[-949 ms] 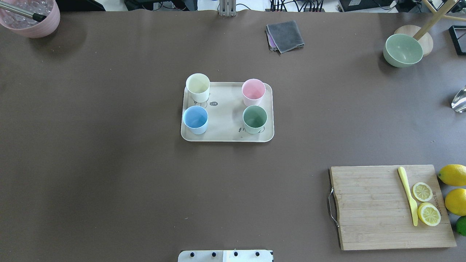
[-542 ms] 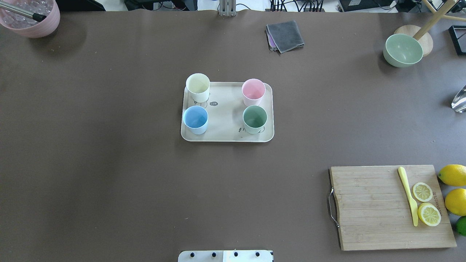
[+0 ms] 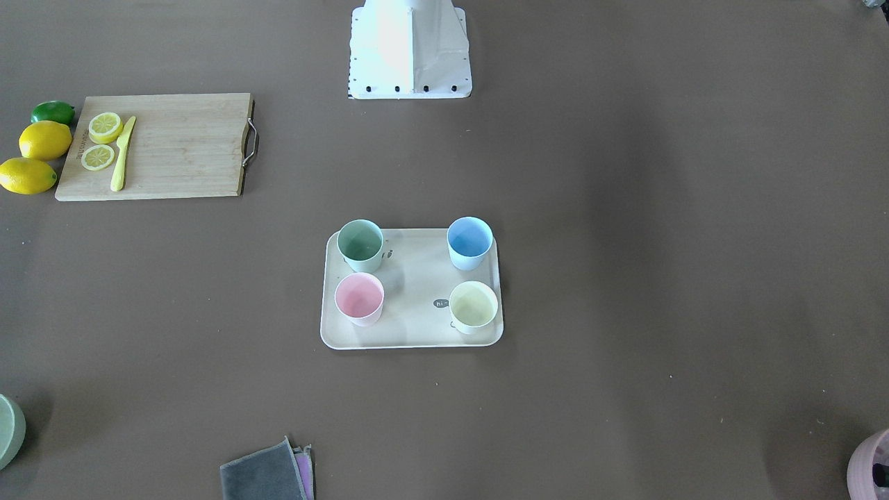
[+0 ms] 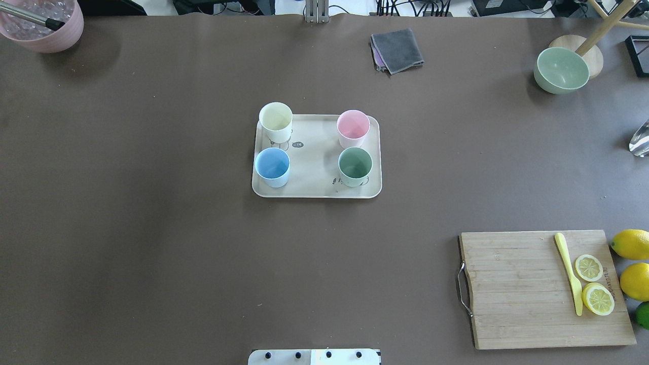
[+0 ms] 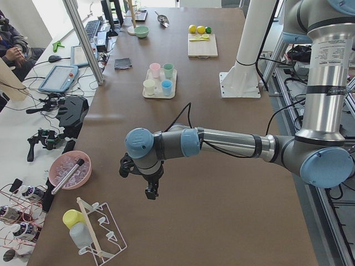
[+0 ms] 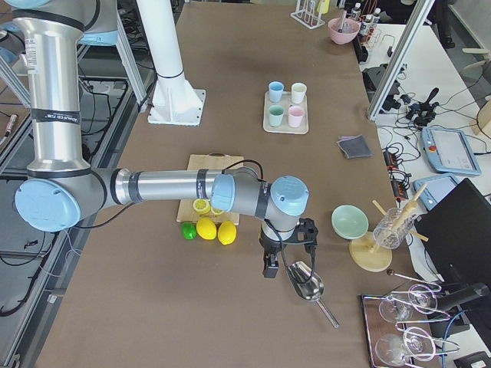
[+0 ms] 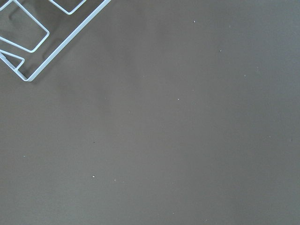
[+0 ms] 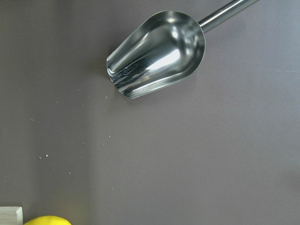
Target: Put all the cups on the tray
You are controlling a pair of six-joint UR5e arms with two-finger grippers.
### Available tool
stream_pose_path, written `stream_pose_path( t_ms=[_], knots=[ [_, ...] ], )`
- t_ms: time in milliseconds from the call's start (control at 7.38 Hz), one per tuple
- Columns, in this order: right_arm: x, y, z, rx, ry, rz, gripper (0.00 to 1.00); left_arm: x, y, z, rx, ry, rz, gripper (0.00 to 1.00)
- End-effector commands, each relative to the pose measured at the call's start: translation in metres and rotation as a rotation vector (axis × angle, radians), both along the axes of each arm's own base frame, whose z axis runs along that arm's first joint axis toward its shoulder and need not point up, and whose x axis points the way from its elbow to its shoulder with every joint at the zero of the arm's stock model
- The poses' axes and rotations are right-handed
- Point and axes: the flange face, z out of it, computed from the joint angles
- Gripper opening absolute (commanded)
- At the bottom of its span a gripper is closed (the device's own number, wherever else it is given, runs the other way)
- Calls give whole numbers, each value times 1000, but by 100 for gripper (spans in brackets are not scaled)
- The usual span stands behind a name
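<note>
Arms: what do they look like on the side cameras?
Alike: left arm and right arm are silver tubes with light-blue joint caps, grey housings and printed labels on the upright links. A black cable loops along each forearm. The left claw and right claw are black.

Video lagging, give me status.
Left gripper, right gripper far from tray, open or shut unclear. Green cup, pink cup, blue cup, yellow cup upright on it. Scoop near right gripper.

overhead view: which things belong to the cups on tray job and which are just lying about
Job: tray, cream cup, pink cup, blue cup, green cup.

Lying about: cloth, bowl, pink pot, cutting board, knife, lemon slices, lemons, lime.
</note>
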Motion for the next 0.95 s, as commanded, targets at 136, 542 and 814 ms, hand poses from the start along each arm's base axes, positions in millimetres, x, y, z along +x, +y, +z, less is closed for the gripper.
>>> stream_pose_path(
  t_ms=[136, 542, 814],
  knots=[
    [-1, 0, -10, 37, -9, 3, 100, -1, -4, -15, 69, -3, -2, 99],
    [-4, 4, -8, 36, -43, 7, 100, -1, -5, -13, 83, -6, -2, 99],
    [-4, 4, -9, 38, -45, 7, 100, -1, 0, -11, 81, -6, -2, 99]
  ],
)
